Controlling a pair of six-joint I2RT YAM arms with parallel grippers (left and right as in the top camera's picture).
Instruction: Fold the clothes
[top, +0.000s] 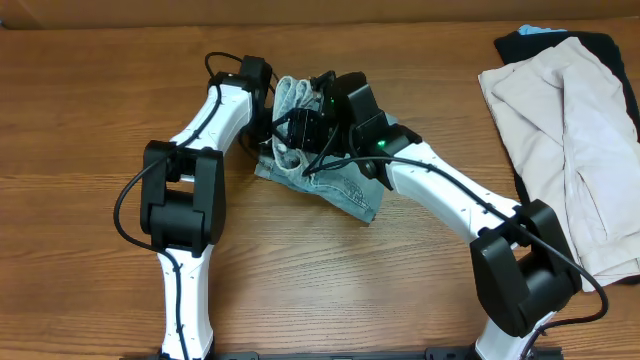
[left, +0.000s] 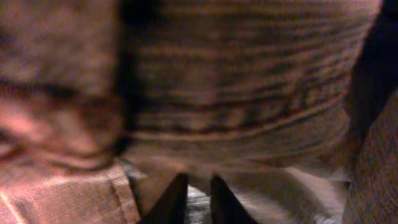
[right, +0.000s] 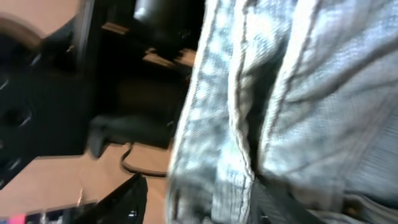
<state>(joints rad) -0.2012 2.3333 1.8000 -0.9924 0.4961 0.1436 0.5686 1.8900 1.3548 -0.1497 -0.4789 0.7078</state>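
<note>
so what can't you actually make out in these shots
Overhead: the arms' wrists cover where they meet the denim shorts.
Left wrist: blurred; whether the left gripper pinches cloth is unclear.
Right wrist: blurred; right gripper likewise.
Overhead: black garment mostly under the beige garment, which the frame edge cuts off.

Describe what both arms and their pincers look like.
Left arm and right arm: white links, bulky black joint housings, black cables looping alongside. A green light glows near the right wrist. Pincer fingers look dark and tapered.

No legible txt, labels, brand marks, nos. or signs in any of the 3 views.
</note>
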